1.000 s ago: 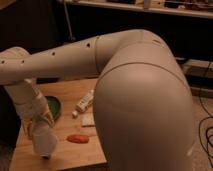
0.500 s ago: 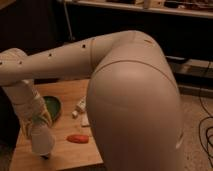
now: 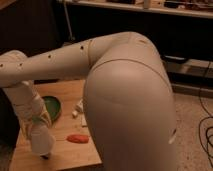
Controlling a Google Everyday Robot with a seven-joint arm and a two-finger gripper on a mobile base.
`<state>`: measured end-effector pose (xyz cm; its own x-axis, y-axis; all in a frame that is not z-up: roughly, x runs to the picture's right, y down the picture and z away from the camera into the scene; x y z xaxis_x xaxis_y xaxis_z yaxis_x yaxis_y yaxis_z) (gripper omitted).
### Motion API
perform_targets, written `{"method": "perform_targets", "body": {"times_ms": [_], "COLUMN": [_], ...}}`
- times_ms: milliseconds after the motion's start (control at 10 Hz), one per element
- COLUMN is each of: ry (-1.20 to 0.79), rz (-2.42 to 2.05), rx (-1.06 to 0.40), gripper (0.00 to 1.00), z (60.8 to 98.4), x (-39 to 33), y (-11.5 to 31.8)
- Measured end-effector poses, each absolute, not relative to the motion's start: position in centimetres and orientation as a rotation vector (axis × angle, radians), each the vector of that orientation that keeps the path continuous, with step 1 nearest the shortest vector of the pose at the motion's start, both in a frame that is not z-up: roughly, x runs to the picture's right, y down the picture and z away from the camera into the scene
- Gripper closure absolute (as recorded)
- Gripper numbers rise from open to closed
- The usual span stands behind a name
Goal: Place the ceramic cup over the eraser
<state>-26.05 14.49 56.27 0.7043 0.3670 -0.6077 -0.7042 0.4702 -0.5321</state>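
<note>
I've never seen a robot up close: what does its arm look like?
The arm is off-white rounded shells: a bulky elbow and a tapering link dotted with small dark holes. No cables show on it. Its gripper, lower left above the table, looks pale.

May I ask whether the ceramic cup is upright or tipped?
Cannot tell: no ceramic cup can be made out; the off-white shape over the wooden table's near-left corner is the gripper.

The table (image 3: 70, 152) bears a green dish (image 3: 52, 107), red-orange oblong (image 3: 77, 138), pale pieces (image 3: 80, 106); the gripper (image 3: 40, 131) hangs above its near corner.
</note>
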Motion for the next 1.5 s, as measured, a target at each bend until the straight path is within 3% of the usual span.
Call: {"method": "perform_targets", "body": {"times_ms": [1300,1500], "ry": [0.400,0.393], "rz": [0.574,0.555], "rx": [-0.876,-0.909], "gripper": [1.00,0.94], "z": [58.8,59.3], "x": [-28.6,-29.2], "y": [16.5,16.8]}}
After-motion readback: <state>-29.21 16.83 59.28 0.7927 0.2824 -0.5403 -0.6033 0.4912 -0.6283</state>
